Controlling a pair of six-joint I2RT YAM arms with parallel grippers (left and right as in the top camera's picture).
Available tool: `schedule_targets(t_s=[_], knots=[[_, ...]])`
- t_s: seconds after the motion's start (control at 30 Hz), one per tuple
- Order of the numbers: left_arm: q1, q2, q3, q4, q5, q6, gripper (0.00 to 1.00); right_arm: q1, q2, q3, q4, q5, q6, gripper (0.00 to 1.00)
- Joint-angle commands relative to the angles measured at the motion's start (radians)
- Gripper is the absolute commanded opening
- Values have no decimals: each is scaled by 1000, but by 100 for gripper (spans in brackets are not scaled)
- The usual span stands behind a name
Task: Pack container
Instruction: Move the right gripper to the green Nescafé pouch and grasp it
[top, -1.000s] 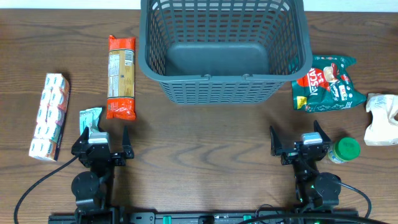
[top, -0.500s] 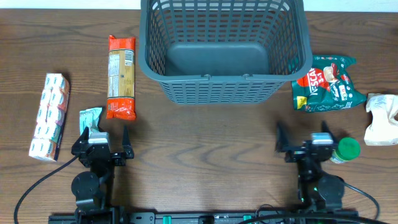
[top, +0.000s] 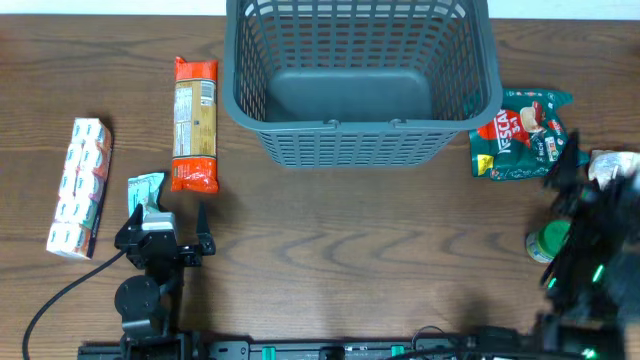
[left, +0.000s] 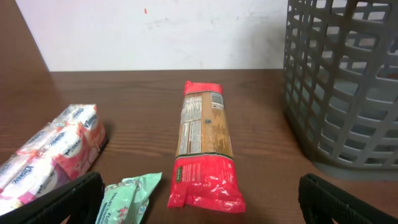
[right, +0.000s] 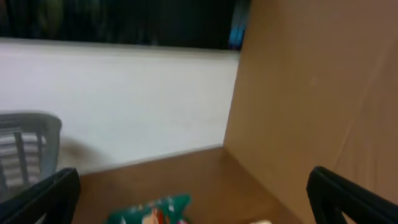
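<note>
The container, a large dark grey lattice basket (top: 360, 125), stands empty at the back centre; it also shows in the left wrist view (left: 348, 87) and the right wrist view (right: 25, 143). My left gripper (top: 168, 228) is open and empty near the front left edge, just in front of a red pasta packet (top: 194, 122) (left: 204, 149) and a mint green sachet (top: 145, 188) (left: 127, 199). My right gripper (top: 592, 170) is open, empty, raised and blurred at the right. It is above a green snack bag (top: 527, 133) (right: 149, 211) and a white packet (top: 612, 190).
A pink and white multipack (top: 79, 186) (left: 56, 149) lies at the far left. A green-lidded jar (top: 550, 242) stands at the front right beside the right arm. A brown board (right: 317, 93) rises along the table's right side.
My right arm has lifted off the front edge and swung right and back, over the green-lidded jar toward the snack bag and white packet. The left arm has not moved.
</note>
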Motion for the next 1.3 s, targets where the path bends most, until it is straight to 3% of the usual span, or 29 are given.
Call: schedule_targets(t_s=[0.0, 0.23, 0.4, 0.77, 0.93, 1.27], knots=[[3, -5, -27, -14, 3, 13, 99, -54, 225, 272, -116, -146, -23, 99], [3, -5, -27, -14, 3, 13, 99, -209, 739, 958, -566, -395, 12, 99], [3, -5, -27, -14, 3, 13, 99, -301, 1001, 1280, -799, -449, 40, 99], [3, -5, -27, -14, 3, 13, 99, -361, 1162, 1322, -895, -463, 42, 99], [3, -5, -27, -14, 3, 13, 98, -360, 1198, 1294, -933, -493, -123, 99], [3, -5, -27, -14, 3, 14, 98, -360, 1452, 1294, -1069, -489, -218, 99]])
